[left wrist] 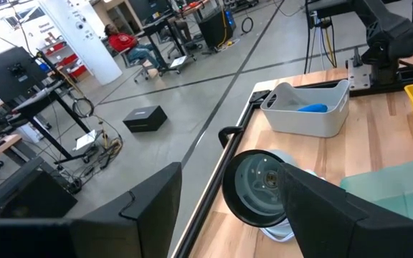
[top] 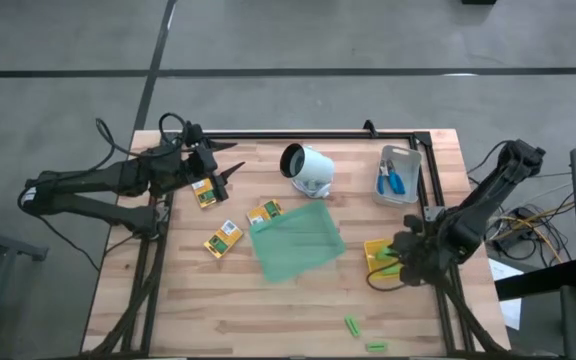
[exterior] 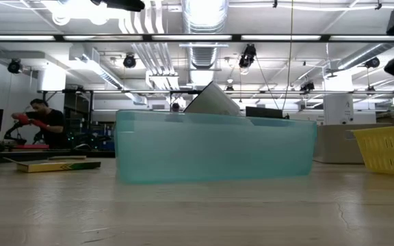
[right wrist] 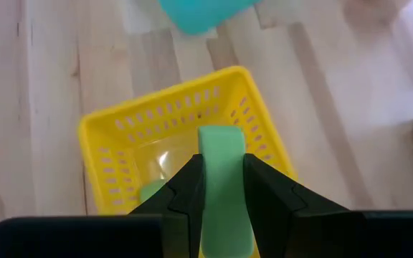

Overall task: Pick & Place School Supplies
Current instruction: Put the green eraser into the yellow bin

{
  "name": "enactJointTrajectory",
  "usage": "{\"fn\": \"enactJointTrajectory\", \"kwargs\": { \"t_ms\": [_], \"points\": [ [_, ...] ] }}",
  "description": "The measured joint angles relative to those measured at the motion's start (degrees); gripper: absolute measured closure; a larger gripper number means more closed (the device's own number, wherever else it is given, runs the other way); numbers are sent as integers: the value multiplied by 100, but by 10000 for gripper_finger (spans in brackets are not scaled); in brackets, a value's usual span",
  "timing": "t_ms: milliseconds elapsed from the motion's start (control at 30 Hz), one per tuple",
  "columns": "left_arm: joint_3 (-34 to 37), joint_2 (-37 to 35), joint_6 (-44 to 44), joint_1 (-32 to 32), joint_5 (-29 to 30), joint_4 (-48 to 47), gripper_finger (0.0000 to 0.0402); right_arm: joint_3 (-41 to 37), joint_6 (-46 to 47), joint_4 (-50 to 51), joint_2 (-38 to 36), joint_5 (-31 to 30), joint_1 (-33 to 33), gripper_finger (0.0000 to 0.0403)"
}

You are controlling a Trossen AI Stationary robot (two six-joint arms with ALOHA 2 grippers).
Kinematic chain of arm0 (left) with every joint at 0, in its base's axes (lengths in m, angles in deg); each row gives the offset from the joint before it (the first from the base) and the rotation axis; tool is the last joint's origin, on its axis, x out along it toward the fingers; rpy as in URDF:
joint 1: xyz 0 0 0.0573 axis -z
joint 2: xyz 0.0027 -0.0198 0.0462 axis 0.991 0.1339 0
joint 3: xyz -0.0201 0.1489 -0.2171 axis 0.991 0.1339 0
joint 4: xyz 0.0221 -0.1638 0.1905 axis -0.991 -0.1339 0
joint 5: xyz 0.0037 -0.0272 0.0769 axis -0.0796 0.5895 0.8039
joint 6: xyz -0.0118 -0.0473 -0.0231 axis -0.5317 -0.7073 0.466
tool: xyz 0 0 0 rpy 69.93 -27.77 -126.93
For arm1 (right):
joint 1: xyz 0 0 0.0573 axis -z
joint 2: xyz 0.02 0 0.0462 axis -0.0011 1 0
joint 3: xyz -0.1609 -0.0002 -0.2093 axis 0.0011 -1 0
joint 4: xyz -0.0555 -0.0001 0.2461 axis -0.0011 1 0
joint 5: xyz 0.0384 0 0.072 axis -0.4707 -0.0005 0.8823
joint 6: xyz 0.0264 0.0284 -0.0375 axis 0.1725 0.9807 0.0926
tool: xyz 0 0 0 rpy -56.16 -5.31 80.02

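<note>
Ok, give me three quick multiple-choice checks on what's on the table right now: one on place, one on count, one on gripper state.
1. Where is the right gripper?
A. Over the yellow basket
B. Over the white bin
C. Over the green tray

2. How many yellow-and-green packets lie on the table?
A. One
B. Three
C. Five

3. What is the right gripper doing?
A. Standing open and empty
B. Shut on a blue-handled tool
C. Shut on a light-green block

Answers: 1 A, the right wrist view looks straight down into the basket. 2 B, the high view shows three, near the left gripper. 3 C, the block sits between its fingers.
</note>
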Motion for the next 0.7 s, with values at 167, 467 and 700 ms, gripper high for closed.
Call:
{"fn": "enactJointTrajectory", "kwargs": {
  "t_ms": [167, 467, 700],
  "points": [
    [0, 0, 0, 0, -2, 0, 165, -471, 77, -807, 154, 434, -3, 323],
    [-2, 0, 0, 0, 0, 0, 165, -867, 119, -1351, 190, 487, -7, 317],
    [0, 0, 0, 0, -1, 0, 165, -965, 103, -1407, 190, 489, -7, 294]
  ]
}}
